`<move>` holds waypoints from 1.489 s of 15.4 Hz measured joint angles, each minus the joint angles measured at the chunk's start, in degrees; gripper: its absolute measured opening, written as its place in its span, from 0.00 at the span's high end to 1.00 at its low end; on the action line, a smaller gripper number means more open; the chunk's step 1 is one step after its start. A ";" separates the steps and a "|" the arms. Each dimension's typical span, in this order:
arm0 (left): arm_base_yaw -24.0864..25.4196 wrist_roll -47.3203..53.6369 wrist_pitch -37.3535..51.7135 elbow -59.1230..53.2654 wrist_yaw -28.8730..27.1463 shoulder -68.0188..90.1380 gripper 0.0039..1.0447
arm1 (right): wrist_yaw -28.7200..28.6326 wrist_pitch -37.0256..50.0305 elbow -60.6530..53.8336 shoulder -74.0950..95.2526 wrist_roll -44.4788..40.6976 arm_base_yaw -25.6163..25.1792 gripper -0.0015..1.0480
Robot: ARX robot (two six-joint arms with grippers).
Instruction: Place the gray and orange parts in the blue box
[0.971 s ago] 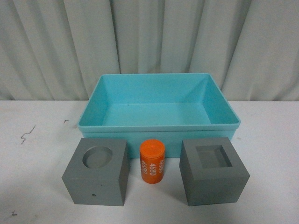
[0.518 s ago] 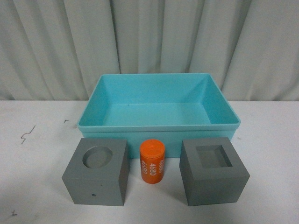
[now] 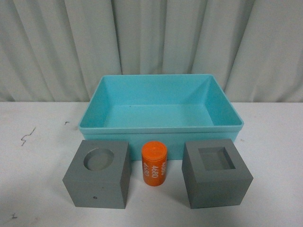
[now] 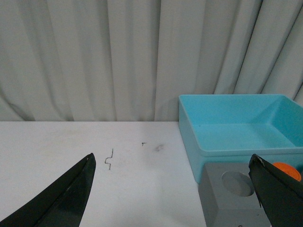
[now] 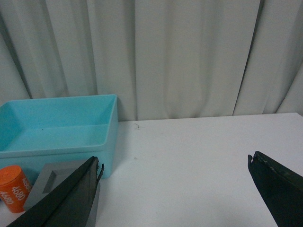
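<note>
In the front view a gray cube with a round recess (image 3: 98, 179) stands left, an orange cylinder printed "4680" (image 3: 154, 163) in the middle, and a gray cube with a square recess (image 3: 216, 172) right, all on the white table in front of the empty turquoise box (image 3: 161, 124). Neither gripper shows in the front view. My left gripper (image 4: 173, 163) is open, back from the round-recess cube (image 4: 232, 198) and the box (image 4: 236, 125). My right gripper (image 5: 174, 163) is open, back from the square-recess cube (image 5: 54, 182), the cylinder (image 5: 13, 188) and the box (image 5: 57, 127).
A pleated gray curtain (image 3: 151, 42) hangs behind the table. Small dark marks (image 3: 27, 135) lie on the white tabletop at the left; they also show in the left wrist view (image 4: 109, 160).
</note>
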 joint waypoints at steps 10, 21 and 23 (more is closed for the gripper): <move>0.00 0.00 0.00 0.00 0.00 0.00 0.06 | -3.02 31.23 3.39 30.82 0.07 -0.09 0.06; 0.00 0.00 0.00 0.00 0.00 0.00 0.06 | -10.58 2.75 49.18 96.21 8.85 14.56 0.06; 0.00 0.02 0.00 0.00 0.00 0.00 0.06 | -10.54 3.41 47.98 97.74 8.94 14.53 0.06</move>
